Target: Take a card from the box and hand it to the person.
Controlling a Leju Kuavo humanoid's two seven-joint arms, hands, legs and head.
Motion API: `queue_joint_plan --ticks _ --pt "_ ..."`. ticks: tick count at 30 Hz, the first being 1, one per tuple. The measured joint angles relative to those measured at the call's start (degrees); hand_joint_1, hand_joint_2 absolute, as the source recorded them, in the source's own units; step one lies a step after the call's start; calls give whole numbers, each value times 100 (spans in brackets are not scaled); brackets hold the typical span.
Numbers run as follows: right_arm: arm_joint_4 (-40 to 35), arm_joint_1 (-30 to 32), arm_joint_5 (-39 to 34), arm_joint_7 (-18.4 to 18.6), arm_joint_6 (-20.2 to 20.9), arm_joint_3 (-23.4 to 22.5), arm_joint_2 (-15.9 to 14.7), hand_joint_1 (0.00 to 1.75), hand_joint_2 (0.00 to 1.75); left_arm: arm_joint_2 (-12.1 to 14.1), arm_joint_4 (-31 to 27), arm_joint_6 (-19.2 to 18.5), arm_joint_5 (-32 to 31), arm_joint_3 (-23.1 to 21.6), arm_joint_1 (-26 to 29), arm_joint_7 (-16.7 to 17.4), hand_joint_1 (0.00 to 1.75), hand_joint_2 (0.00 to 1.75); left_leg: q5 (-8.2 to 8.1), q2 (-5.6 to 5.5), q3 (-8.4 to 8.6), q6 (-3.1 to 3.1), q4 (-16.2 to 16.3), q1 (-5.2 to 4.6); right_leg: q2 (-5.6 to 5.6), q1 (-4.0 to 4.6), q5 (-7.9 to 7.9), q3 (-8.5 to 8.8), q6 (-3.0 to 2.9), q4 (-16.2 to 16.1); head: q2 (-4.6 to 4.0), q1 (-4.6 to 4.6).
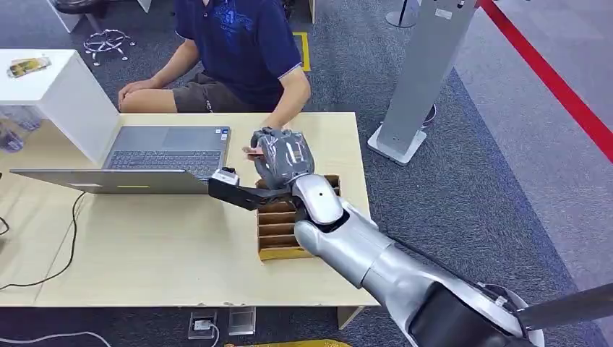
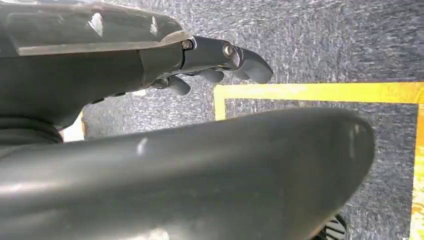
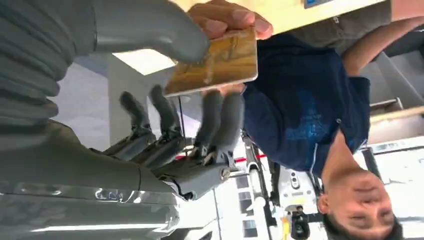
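the card (image 1: 252, 151) is barely a sliver in the head view, mostly hidden behind the right hand (image 1: 282, 155) raised above the box (image 1: 278, 233) on the table (image 1: 144, 246), the person's hand (image 1: 264, 137) meeting it from behind. in the left wrist view the left hand (image 2: 215, 62) hangs over carpet, fingers loosely curled around nothing. in the right wrist view the card sits pinched between thumb (image 3: 150, 30) and fingers (image 3: 220, 115), the person's fingers also gripping its far edge.

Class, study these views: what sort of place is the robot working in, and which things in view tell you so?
Probably an office or lab demo area: a carpeted floor marked with red tape, a wooden desk with an open laptop, and a swivel chair base behind the seated person.
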Motion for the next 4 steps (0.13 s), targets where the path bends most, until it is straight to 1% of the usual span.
queue_joint_plan --ticks 4 --pt "114 -9 -35 -22 -26 48 18 0 175 2 0 -17 28 0 1 -22 0 0 0 0 0 0 0 0 0 0 0 -1 0 0 2 2"
